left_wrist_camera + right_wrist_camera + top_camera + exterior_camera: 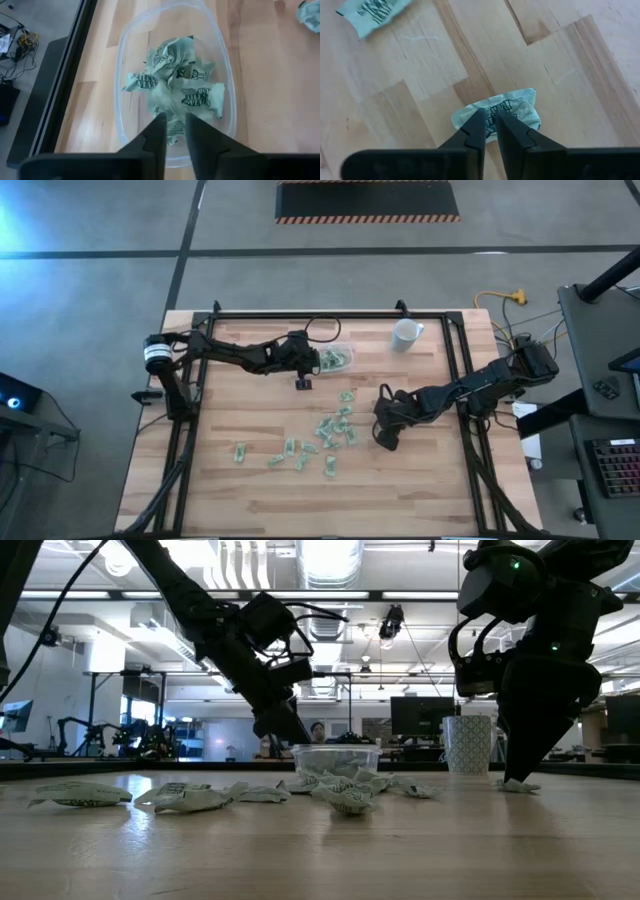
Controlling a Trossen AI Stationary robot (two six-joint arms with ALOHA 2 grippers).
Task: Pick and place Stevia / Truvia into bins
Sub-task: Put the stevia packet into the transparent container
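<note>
Right wrist view shows my right gripper [490, 116] pinching a crumpled light green and white sweetener packet [512, 107] on the wooden table [420, 65], my left gripper [173, 120] slightly parted, empty, above the shallow clear plastic container [127, 65]; next, lift it there.

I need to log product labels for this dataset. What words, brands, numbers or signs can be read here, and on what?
No text can be read with certainty.
Light green and white sweetener packets in the shallow clear plastic container: dark print, too blurred to read.
Packet at the right gripper: dark print, illegible.
White cylindrical cup: faint pattern, no legible words.
</note>
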